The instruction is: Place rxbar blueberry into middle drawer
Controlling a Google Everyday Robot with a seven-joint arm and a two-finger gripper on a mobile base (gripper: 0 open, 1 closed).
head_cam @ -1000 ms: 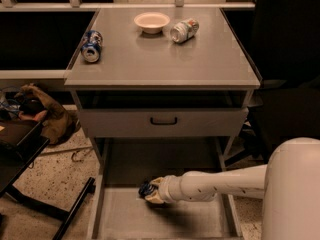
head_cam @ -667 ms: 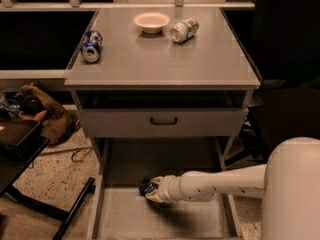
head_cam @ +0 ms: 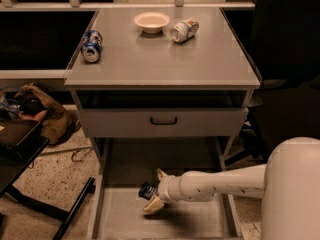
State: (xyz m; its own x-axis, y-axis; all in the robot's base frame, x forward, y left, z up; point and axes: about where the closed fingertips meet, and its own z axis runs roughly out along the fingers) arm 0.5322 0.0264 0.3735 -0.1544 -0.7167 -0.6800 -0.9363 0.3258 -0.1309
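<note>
Your gripper sits low over the pulled-out drawer, reaching in from the right on the white arm. The dark blue snack bar is between its two pale fingers, which are wide open and not clamped on it. The bar is above the drawer floor, near the middle left, and you cannot tell whether it touches the floor. Above, the closed drawer front with its black handle sits under the desk, which carries a blue soda can, a bowl and a silver can on its side.
</note>
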